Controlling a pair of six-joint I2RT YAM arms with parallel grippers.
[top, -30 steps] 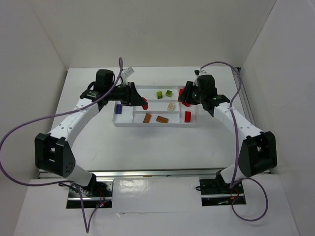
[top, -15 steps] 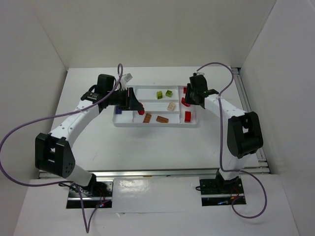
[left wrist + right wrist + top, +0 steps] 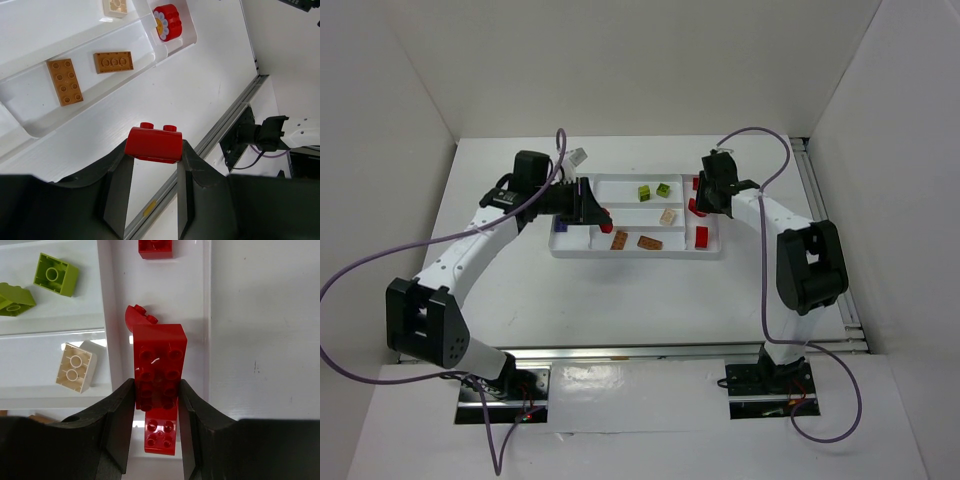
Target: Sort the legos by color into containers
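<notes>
Above the right-end compartment of the white tray [image 3: 650,255]: right fingers [image 3: 117,420] pinched on a red brick [image 3: 159,365], poised over other red pieces [image 3: 161,437], presumably for a colour-matched drop. Toward the tray's left end: left fingers [image 3: 117,185] clamped on a second red brick [image 3: 153,145], lifted clear, likely bound for that same right-end compartment. Already kept apart in middle compartments: lime green bricks [image 3: 52,272], orange plates [image 3: 114,61].

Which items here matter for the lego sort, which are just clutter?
Job: white tray; left pincer holding small red brick; right pincer holding long red brick; green bricks; orange bricks; cream brick; purple brick.
Clutter: purple cables; base plates.
</notes>
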